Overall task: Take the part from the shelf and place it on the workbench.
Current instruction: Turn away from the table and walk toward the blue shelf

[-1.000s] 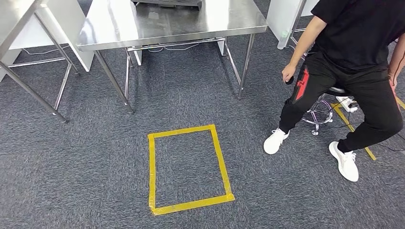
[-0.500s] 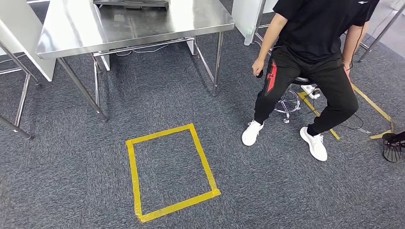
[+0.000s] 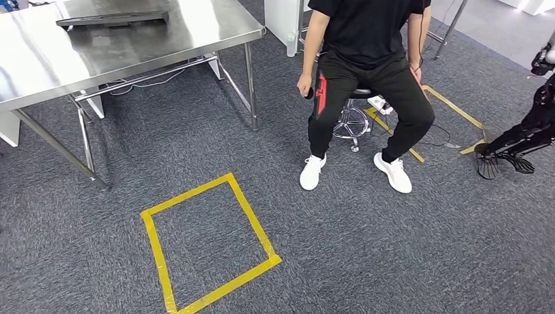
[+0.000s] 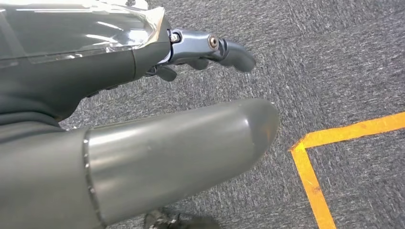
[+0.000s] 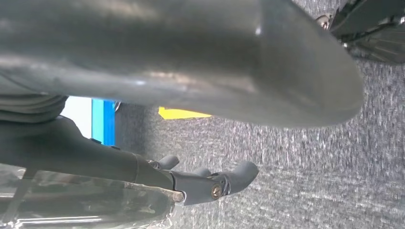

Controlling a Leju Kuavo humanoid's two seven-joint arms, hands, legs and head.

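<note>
The steel workbench (image 3: pixel 39 59) stands at the far left in the head view, with a dark flat tray (image 3: pixel 111 18) on its top. My left hand (image 4: pixel 143 119) hangs over grey carpet beside a corner of yellow tape (image 4: pixel 305 162); its thumb and fingers (image 4: pixel 229 47) are apart and hold nothing. My right hand (image 5: pixel 191 95) also hangs over the carpet, and nothing lies between its thick thumb and its dark fingers (image 5: pixel 234 179).
A person in black sits on a stool (image 3: pixel 353 118) at the top centre, feet out on the carpet. A yellow tape rectangle (image 3: pixel 206 245) marks the floor in front of me. Dark jointed legs of another machine (image 3: pixel 517 140) stand at the right edge.
The whole head view has swung to the right: the workbench and the tape rectangle slid left in the picture, and the seated person moved to the centre. The machine legs came into sight.
</note>
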